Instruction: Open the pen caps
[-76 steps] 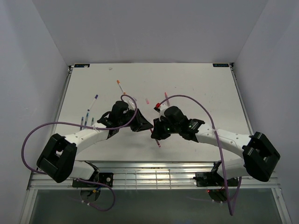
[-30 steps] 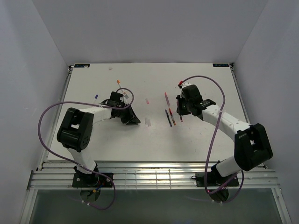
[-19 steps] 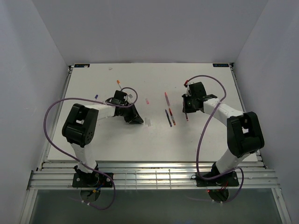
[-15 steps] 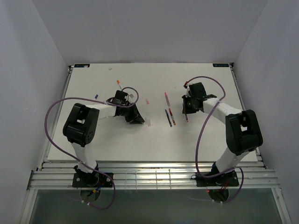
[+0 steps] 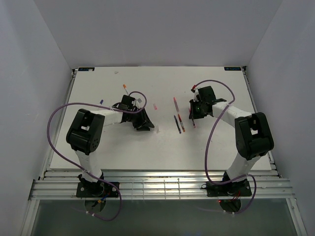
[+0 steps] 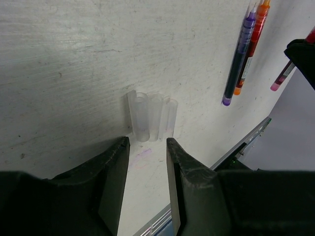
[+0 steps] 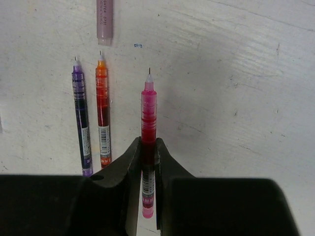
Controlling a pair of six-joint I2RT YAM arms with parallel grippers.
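Seen from above, the white table has pens in more than one spot. The left gripper is low on the table, and the clear caps lie just beside it. In the middle, a purple pen and an orange pen lie side by side. The right gripper is close to them on the right. A red pen lies a little farther back. Another pen with an orange end lies far back on the left. From up here I cannot tell if those two have their caps on, so I think some work may be left. In the left wrist view there are three clear caps, touching each other in a row, just in front of the left gripper's tips. Its jaws stand apart and hold nothing, so the caps are lying loose on the table. In the right wrist view the right gripper is pinched tight on a pink pen, which points away with its thin tip bare. The purple and orange pens to its left have bare tips too. So three pens look open, and that matches the three caps. A pale pink piece shows at the top edge, and I cannot tell if it is a cap or a pen.
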